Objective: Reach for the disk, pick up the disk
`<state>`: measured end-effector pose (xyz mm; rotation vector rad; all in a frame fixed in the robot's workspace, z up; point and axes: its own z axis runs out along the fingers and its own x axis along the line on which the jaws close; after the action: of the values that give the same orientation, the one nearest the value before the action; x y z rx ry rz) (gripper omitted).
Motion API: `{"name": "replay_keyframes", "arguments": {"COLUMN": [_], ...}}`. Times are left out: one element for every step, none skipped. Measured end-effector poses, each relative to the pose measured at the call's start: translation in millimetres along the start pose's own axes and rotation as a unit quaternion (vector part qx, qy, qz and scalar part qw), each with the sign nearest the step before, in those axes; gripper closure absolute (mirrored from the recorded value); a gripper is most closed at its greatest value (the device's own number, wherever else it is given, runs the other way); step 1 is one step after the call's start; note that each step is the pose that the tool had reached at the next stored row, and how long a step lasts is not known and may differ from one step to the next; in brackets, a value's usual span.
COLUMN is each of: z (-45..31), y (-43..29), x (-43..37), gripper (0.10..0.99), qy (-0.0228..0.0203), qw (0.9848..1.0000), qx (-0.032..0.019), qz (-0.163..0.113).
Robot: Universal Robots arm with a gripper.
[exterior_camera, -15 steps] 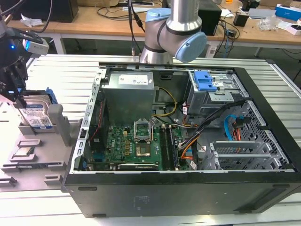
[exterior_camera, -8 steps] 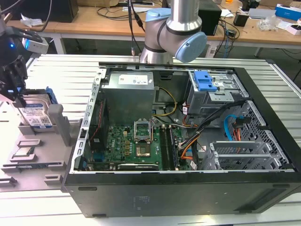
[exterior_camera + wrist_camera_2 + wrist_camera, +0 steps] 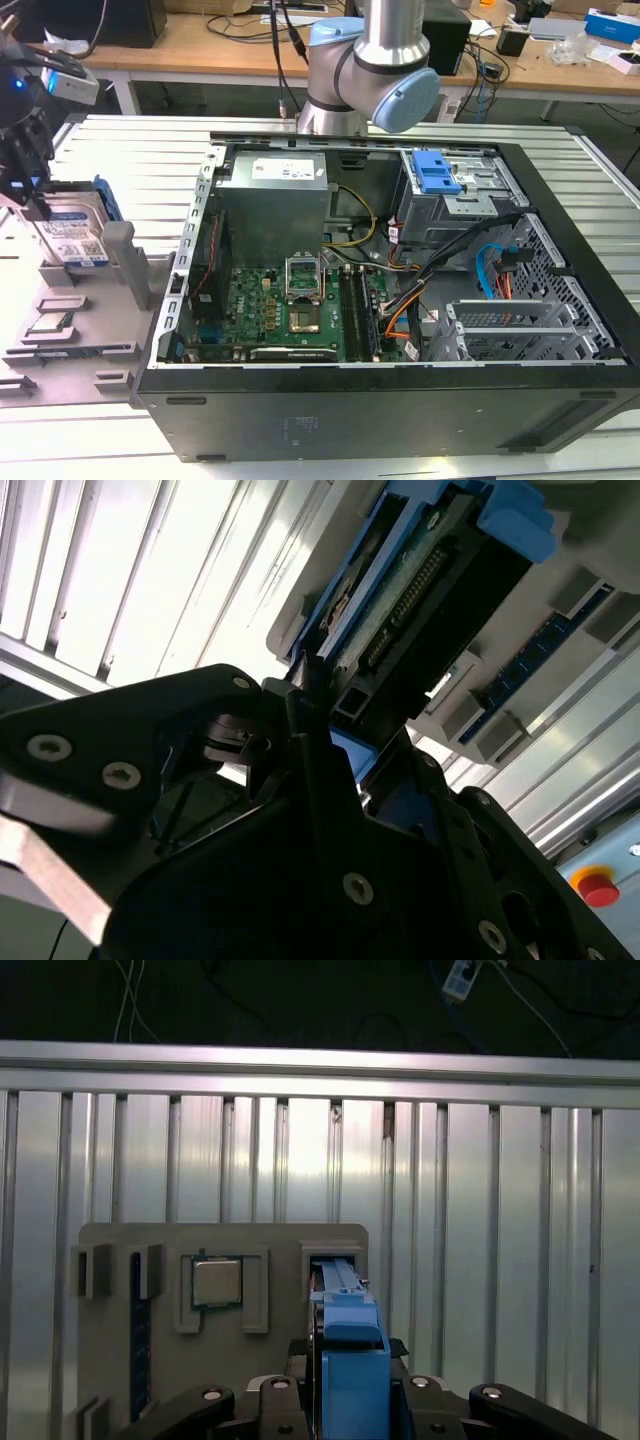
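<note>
Slats of pale metal make up the table (image 3: 120,150), and an open computer case (image 3: 400,410) takes up its middle, motherboard showing. Inside the case, at its far side, sit a grey power supply (image 3: 275,195) and a blue latch (image 3: 435,172). The arm (image 3: 370,70) rises from the table's far edge.

Over by the table's edge on the exterior view's left lies a grey holder (image 3: 125,265) with slots and pockets. The disk (image 3: 72,238) stands upright in one of its slots, label side showing and blue frame along its edges. The claw (image 3: 35,200) is down on the disk's upper part, right against it.

In the first wrist view the disk's blue-framed edge (image 3: 350,1340) runs up out of its slot in the holder (image 3: 270,1240) and into the claw (image 3: 350,1385), which sits astride it. A square processor chip (image 3: 216,1282) lies in the pocket just beside that slot. In the second wrist view the claw (image 3: 330,715) meets the disk (image 3: 420,590) at its connector end (a red button (image 3: 598,888) shows off in a corner). Whether the claw is clenched on the disk or merely around it, I cannot tell.
</note>
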<state>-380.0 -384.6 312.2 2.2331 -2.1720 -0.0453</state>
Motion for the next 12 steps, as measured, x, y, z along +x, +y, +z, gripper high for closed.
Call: {"name": "replay_keyframes", "arguments": {"z": [-1.5,-3.1,-4.9,-6.5,-7.9,-9.5,-13.4,-15.4,-16.7,-18.4,-19.8,-21.2], "y": [0.1,0.1,0.2,0.2,0.3,0.4,0.5,0.6,0.6,0.7,0.8,0.8], "x": [0.0,-0.1,-0.1,-0.1,-0.1,-0.2,-0.2,-0.2,-0.2,-0.2,-0.3,-0.3], "gripper": [0.722,0.722,0.722,0.722,0.722,0.722,0.722,0.722,0.722,0.722,0.722,0.722], "qy": [0.0000,0.0000,0.0000,0.0000,0.0000,0.0000,0.0000,0.0000,0.0000,0.0000,0.0000,0.0000], "qw": [1.0000,1.0000,1.0000,1.0000,1.0000,1.0000,1.0000,1.0000,1.0000,1.0000,1.0000,1.0000], "qx": [0.0000,0.0000,0.0000,0.0000,0.0000,0.0000,0.0000,0.0000,0.0000,0.0000,0.0000,0.0000], "qz": [0.000,0.000,0.000,0.000,0.000,0.000,0.000,0.000,0.000,0.000,0.000,0.000]}}
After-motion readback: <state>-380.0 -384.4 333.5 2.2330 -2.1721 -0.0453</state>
